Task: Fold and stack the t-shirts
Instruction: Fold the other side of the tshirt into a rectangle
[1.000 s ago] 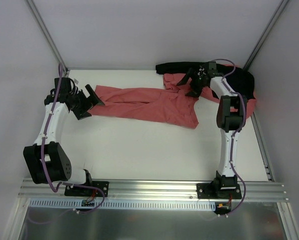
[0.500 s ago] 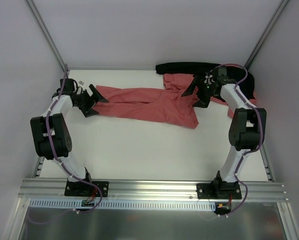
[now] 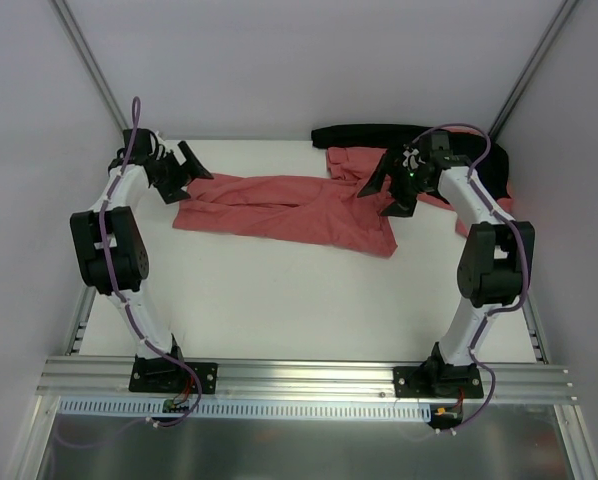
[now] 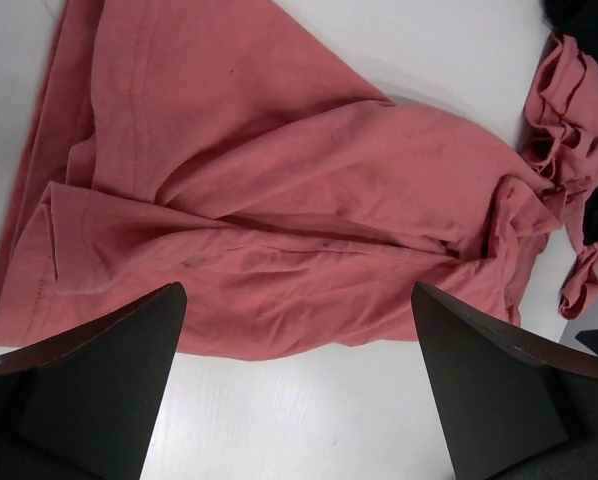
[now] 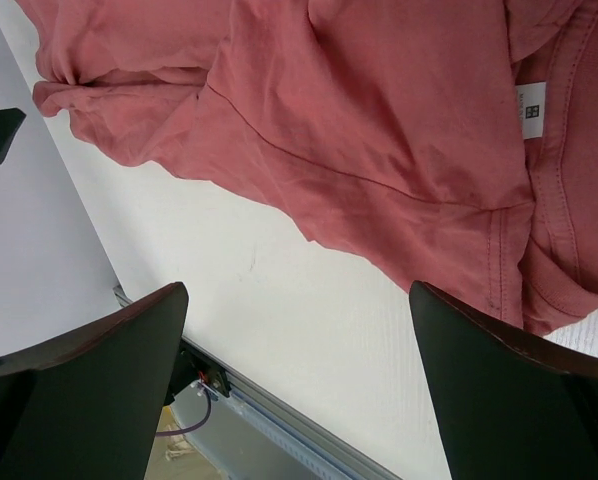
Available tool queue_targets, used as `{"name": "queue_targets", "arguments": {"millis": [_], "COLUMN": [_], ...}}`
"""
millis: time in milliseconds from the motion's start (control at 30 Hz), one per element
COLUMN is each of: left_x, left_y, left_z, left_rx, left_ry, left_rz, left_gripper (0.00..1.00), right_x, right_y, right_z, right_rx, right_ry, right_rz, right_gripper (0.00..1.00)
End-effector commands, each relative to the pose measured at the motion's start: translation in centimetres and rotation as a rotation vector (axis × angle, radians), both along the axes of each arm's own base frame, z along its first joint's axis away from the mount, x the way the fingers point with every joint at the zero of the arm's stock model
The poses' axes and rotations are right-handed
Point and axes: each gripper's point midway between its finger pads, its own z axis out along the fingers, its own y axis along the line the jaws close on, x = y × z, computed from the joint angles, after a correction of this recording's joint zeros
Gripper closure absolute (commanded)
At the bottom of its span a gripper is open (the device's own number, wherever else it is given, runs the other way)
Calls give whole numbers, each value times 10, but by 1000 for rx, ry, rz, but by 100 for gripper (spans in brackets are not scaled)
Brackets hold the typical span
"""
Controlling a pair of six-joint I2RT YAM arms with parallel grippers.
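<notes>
As left hand and right hand hang wide open, empty, over opposite ends of the shirt, flattening looks the step; next, pinch corners

A lab test cell: plain white walls enclose a white table; an aluminium rail spans the lower frame.

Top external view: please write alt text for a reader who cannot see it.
A crumpled salmon-red t-shirt lies stretched across the far half of a white table. The left gripper is over its left end and the right gripper over its right end, both open and empty. A black cloth lies along the far right edge.
</notes>
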Motion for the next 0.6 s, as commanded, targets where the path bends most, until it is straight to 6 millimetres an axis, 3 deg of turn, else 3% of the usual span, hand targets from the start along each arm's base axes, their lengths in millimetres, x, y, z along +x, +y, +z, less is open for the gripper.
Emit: {"name": "queue_targets", "arguments": {"millis": [0, 233, 567], "left_x": [-1, -24, -23], "left_y": [6, 8, 16], "left_z": [-10, -13, -22], "left_rx": [1, 32, 37], "left_ry": [41, 125, 138], "left_rz": [5, -29, -7], "left_gripper": [1, 1, 1], "right_x": [-3, 4, 1], "right_y": [-3, -2, -2], "right_z": [31, 34, 37], "right_rx": [-5, -4, -5], "right_ry": [-70, -76, -75], "right_rz": [12, 4, 0], "right_gripper": [1, 1, 1]}}
